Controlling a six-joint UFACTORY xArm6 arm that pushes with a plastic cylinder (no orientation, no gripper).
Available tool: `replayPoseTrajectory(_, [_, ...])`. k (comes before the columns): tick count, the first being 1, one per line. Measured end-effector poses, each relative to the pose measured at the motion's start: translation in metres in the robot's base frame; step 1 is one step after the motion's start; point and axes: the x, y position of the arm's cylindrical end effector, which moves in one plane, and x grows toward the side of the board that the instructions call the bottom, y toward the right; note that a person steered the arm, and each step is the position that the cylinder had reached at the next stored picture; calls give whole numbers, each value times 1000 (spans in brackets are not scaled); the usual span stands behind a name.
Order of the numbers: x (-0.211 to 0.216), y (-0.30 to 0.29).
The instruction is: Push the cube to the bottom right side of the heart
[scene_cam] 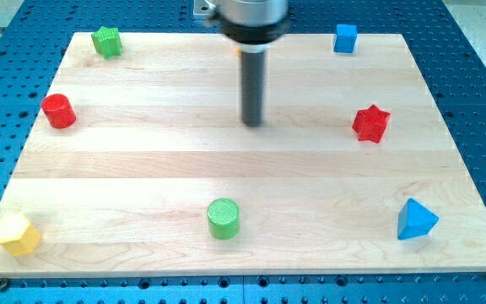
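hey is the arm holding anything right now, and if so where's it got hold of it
Nothing is held. My tip is a bare rod end with no gripper, standing on open board, touching no block; the blue cube sits apart near the view's top right.

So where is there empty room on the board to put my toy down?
Most of the board is bare. The biggest patch is the middle band, between the red cylinder and red star, above the green cylinder. My tip stands at its top-centre edge. Nowhere is crowded; the blocks sit apart near the edges.
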Motion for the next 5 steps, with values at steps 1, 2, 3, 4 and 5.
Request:
replayPoseTrajectory(1, [-39,85])
replayPoseTrajectory(2, [-113,144])
replayPoseTrajectory(3, [-156,228])
replayPoseTrajectory(4, [-197,239])
replayPoseTrajectory(5, [-209,222])
